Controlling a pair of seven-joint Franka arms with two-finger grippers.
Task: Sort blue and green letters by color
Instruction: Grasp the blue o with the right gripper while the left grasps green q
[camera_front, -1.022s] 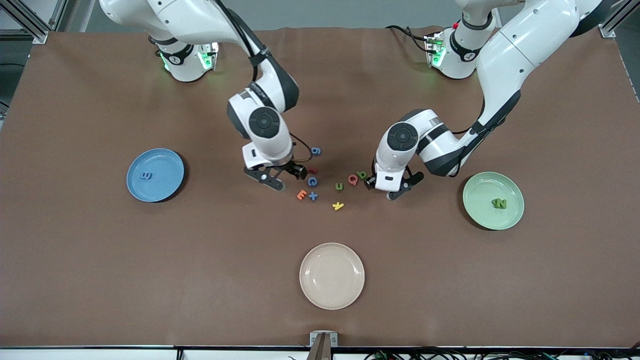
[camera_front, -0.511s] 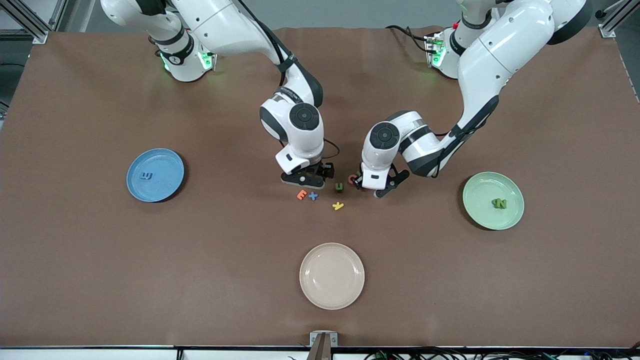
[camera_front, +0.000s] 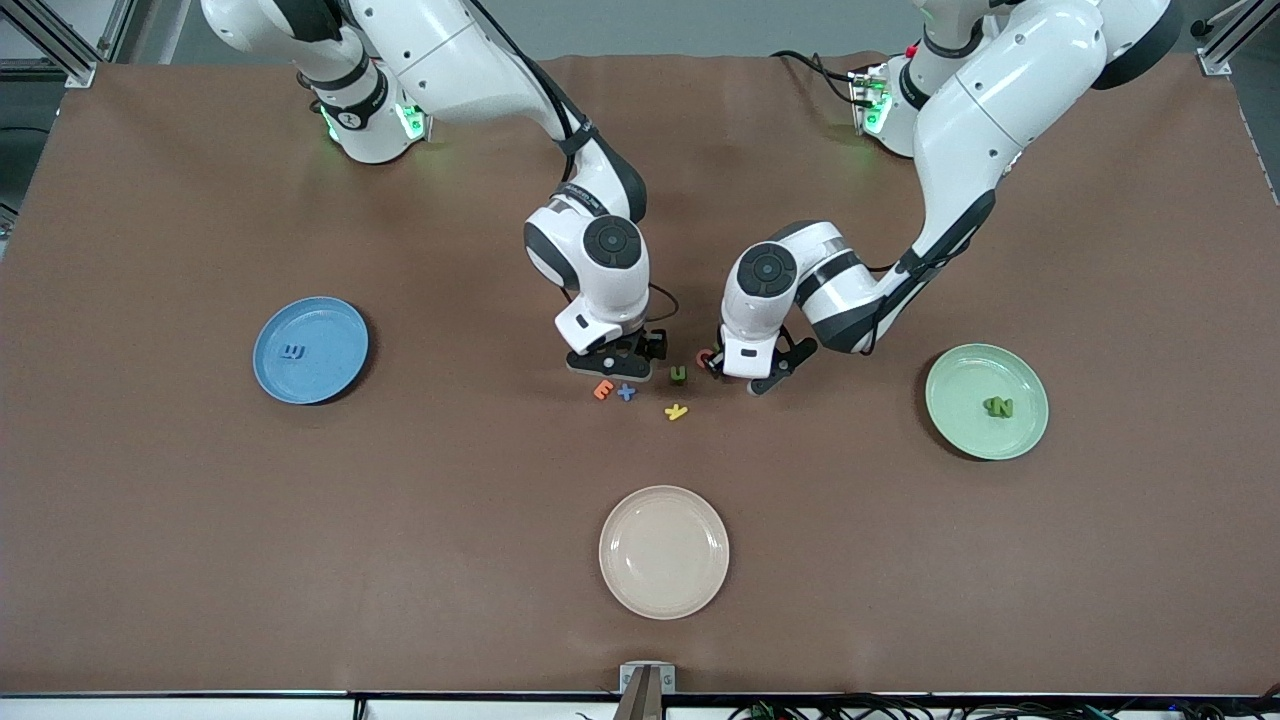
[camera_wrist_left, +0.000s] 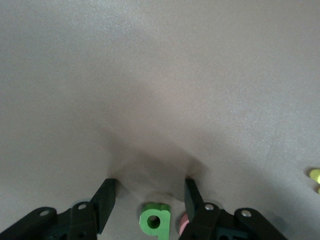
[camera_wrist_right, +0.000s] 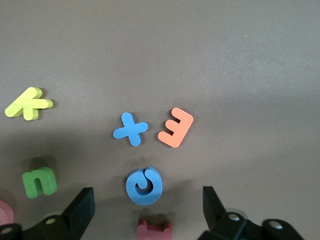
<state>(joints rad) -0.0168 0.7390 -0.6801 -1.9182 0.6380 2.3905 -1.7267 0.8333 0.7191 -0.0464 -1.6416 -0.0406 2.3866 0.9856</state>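
My right gripper (camera_front: 612, 362) is open and low over the letter cluster at the table's middle. In the right wrist view it (camera_wrist_right: 147, 200) straddles the blue C (camera_wrist_right: 144, 186), with the dark red squiggle (camera_wrist_right: 154, 231) beside it. The blue + (camera_front: 626, 392) and the green u (camera_front: 678, 374) lie close by. My left gripper (camera_front: 738, 373) is open and low; in the left wrist view it (camera_wrist_left: 149, 192) straddles the green b (camera_wrist_left: 155, 218). A blue 3 (camera_front: 293, 351) lies on the blue plate (camera_front: 335, 325). A green N (camera_front: 998, 406) lies on the green plate (camera_front: 960, 380). The blue 6 and green B are hidden.
An orange E (camera_front: 603, 390) lies just beside the blue +. A yellow k (camera_front: 676, 411) lies nearer the front camera than the u. A pink Q (camera_front: 705, 357) sits tight against my left gripper's finger. An empty beige plate (camera_front: 664, 551) stands near the front edge.
Both arms have closed in on the letter cluster and come down. The right gripper now covers the C and the 6; the left gripper now covers the b.
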